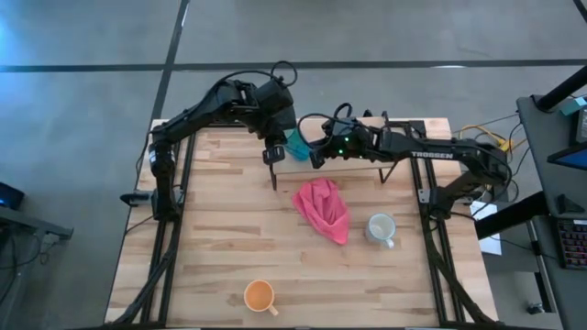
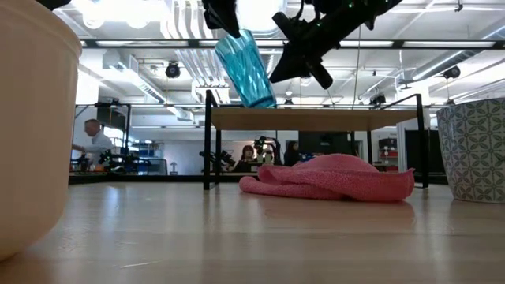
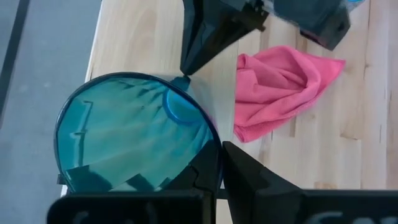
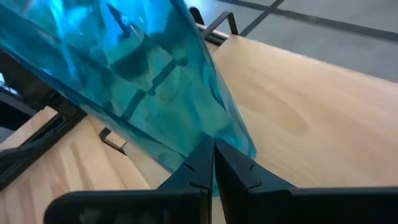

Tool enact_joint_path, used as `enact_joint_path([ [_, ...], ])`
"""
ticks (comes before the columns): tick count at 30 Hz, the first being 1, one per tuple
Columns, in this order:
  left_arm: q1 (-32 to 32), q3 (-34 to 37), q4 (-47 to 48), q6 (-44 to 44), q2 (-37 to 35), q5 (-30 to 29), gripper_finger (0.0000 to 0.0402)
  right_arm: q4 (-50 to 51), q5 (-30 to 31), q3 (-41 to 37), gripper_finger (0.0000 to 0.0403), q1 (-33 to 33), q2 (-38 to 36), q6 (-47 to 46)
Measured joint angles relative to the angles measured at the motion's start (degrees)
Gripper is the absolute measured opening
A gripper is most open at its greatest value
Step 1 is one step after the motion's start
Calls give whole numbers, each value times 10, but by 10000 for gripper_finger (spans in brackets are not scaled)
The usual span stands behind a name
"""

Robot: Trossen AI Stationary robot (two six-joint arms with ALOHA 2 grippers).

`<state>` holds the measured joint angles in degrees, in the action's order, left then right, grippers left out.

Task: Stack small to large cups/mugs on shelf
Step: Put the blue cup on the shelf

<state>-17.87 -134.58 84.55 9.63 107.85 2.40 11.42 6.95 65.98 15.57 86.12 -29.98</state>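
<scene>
Shelf (image 1: 404, 158) below left end effector (image 1: 286, 137), clamped on teal tumbler (image 2: 245, 69) rim; light, slick, likely thin-walled. Right end effector (image 1: 316, 156) closed, beside base.

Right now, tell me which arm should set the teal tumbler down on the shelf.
Left, probably. The left gripper already holds the tumbler tilted at its rim, just above the shelf. The right gripper looks closed beside the tumbler's base, steadying at most.

We see a glossy, translucent teal plastic tumbler (image 3: 134, 140), a soft nubby pink cloth (image 2: 331, 177), and a matt light-wood tabletop (image 1: 211, 238) at its 6 o'clock.
</scene>
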Motion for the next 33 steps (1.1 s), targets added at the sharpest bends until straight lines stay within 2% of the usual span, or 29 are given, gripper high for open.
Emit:
enact_joint_path([
  [4, 0, 0, -3, 0, 0, -19, 1, -5, -1, 0, 9, 0, 8, 0],
  [28, 0, 0, -35, 4, 18, -21, 2, -20, -1, 0, 9, 3, 13, 0],
  [33, 0, 0, -34, 3, 18, -20, 20, -20, -1, 0, 9, 4, 13, 0],
])
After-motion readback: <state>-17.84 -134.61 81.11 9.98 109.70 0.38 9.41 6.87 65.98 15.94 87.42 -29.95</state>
